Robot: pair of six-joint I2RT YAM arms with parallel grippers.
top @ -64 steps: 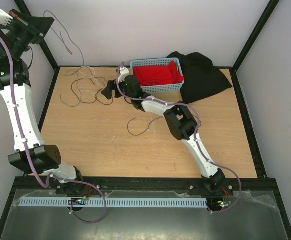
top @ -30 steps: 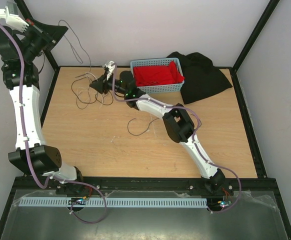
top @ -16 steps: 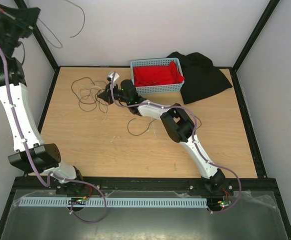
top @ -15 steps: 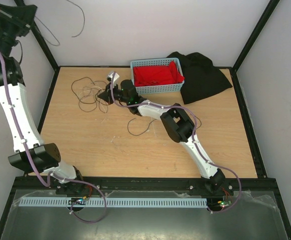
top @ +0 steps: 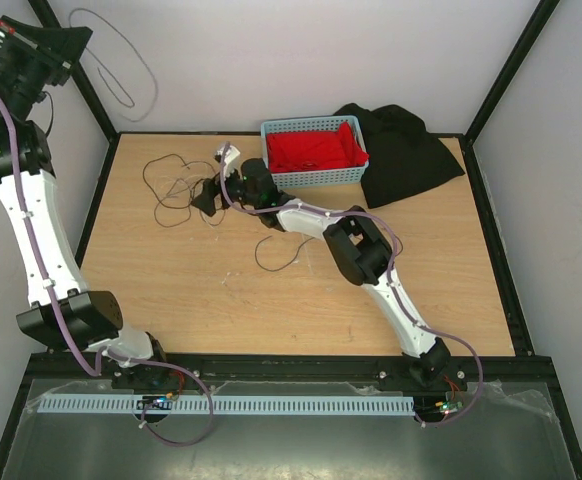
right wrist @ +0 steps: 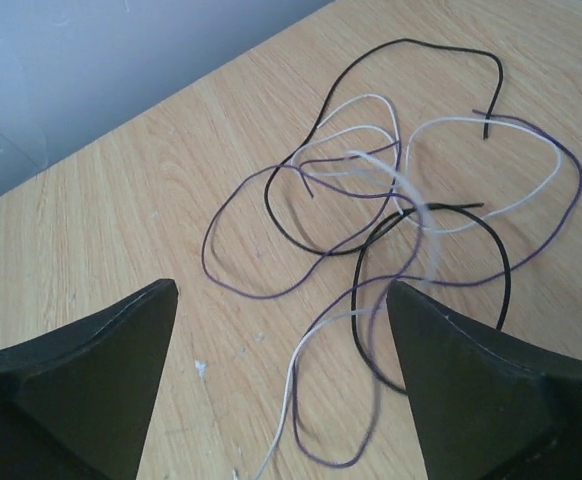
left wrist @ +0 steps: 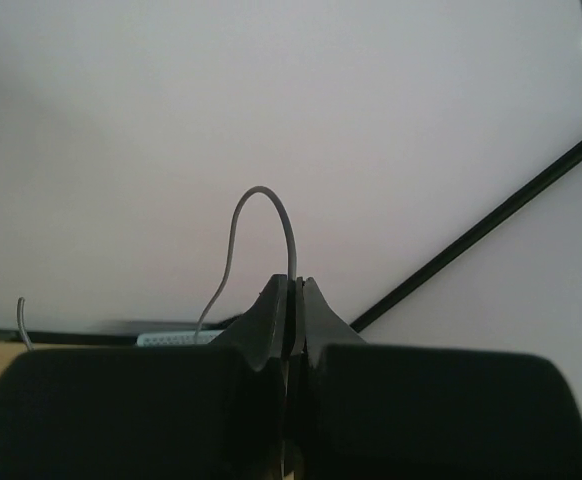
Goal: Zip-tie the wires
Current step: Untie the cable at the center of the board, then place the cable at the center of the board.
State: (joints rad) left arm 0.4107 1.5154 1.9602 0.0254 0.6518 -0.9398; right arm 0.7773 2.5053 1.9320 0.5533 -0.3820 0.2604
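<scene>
Reaching high at the far left, the left tool (top: 63, 42) is raised well above the worktop (top: 171, 290). Its jaws are clenched on one thin grey strand (left wrist: 262, 188), which arches up from between the tips. In the overhead view this strand hangs in a long loop against the back wall. Below and to the right, the rest of the wires (top: 174, 180) lie in a loose tangle of black, purple and white loops on the far left part of the worktop. The right tool (top: 207, 196) sits low just beside that tangle, at its right edge, jaws spread wide and gripping nothing. Its wrist view shows the loops lying on the wood beyond the two fingers. A lone dark strand (top: 274, 255) curls nearer the middle. Further right stands a blue basket (top: 316, 178) holding red cloth (top: 316, 150), with a black cloth (top: 411, 155) right beside it.
</scene>
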